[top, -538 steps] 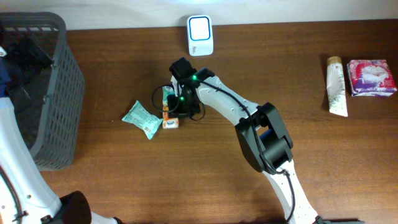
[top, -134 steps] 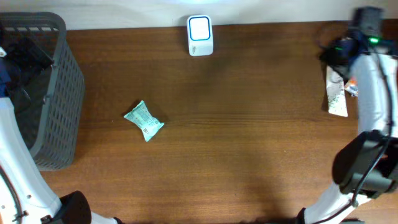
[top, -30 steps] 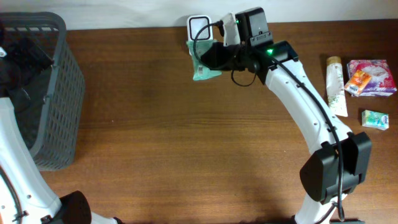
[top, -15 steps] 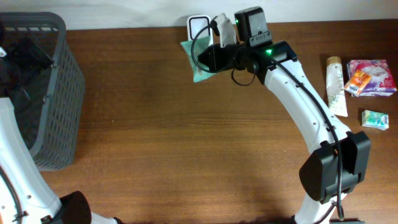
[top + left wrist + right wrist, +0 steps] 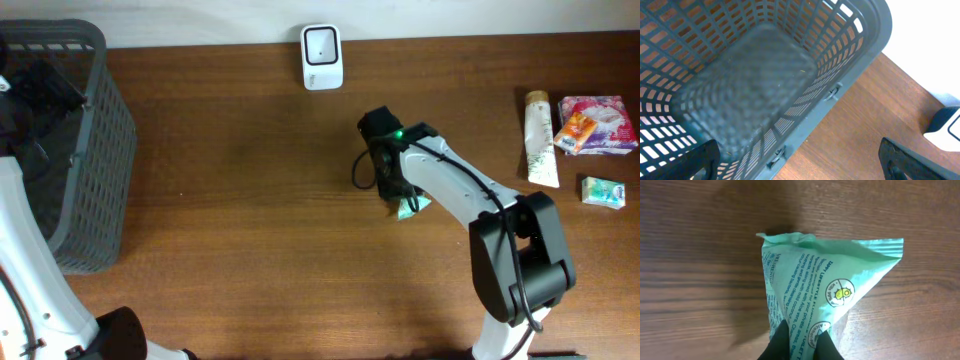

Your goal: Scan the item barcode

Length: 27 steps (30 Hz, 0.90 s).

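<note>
From overhead, the white right arm [image 5: 470,195] comes up from the near edge with its elbow folded. It doubles back left so the wrist sits around the middle of the brown wooden table [image 5: 250,230]. The right pincer [image 5: 398,200] points down, with a corner of the crinkly mint-green plastic packet [image 5: 411,206] poking out beneath it, well apart from the small white scanner [image 5: 322,43] at the far edge. The left arm is way over on the left, above the grey plastic mesh basket [image 5: 70,150]. The left wrist cam looks straight down into that basket, left pincer [image 5: 802,165] spread wide. On the right wrist cam, the dark fingertips [image 5: 781,341] are pressed together, pinching the packet's near end, printed side up over the wood.
</note>
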Each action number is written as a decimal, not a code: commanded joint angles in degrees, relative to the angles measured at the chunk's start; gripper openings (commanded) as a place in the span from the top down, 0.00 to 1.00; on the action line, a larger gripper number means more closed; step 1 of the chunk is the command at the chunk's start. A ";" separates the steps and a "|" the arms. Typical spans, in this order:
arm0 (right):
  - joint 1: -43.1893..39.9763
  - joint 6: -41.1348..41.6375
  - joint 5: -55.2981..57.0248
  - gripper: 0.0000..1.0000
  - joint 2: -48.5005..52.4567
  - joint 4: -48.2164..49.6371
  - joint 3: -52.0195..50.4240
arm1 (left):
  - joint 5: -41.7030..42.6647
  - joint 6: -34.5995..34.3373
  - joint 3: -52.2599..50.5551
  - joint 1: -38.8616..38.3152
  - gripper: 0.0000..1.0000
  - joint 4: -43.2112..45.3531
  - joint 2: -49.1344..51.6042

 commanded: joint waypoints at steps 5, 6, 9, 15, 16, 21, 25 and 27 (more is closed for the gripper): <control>0.07 0.50 2.45 0.94 -0.22 4.31 -5.46 | -0.42 0.94 0.42 0.31 0.01 0.07 -0.02; 0.07 0.48 2.21 0.91 -0.22 4.26 -5.81 | -0.42 0.94 0.42 0.31 0.01 0.07 -0.02; 1.03 0.52 -1.22 0.87 -0.22 4.31 -5.81 | -0.42 0.94 0.42 0.31 0.01 0.07 -0.02; 9.49 0.96 -3.17 0.62 -0.22 5.66 -5.29 | -0.42 0.94 0.42 0.31 0.01 0.07 -0.02; 11.02 1.20 -3.15 0.58 -0.22 5.55 -4.74 | -0.42 0.94 0.42 0.31 0.01 0.07 -0.02; 15.82 2.05 -0.26 0.89 -0.22 4.70 -0.59 | -0.42 0.94 0.42 0.31 0.01 0.07 -0.02; 15.69 4.24 16.09 0.96 -0.22 1.51 -0.52 | -0.42 0.94 0.42 0.31 0.01 0.07 -0.02; 15.67 4.98 23.17 0.96 -0.22 -0.57 -0.52 | -0.42 0.94 0.42 0.31 0.01 0.07 -0.02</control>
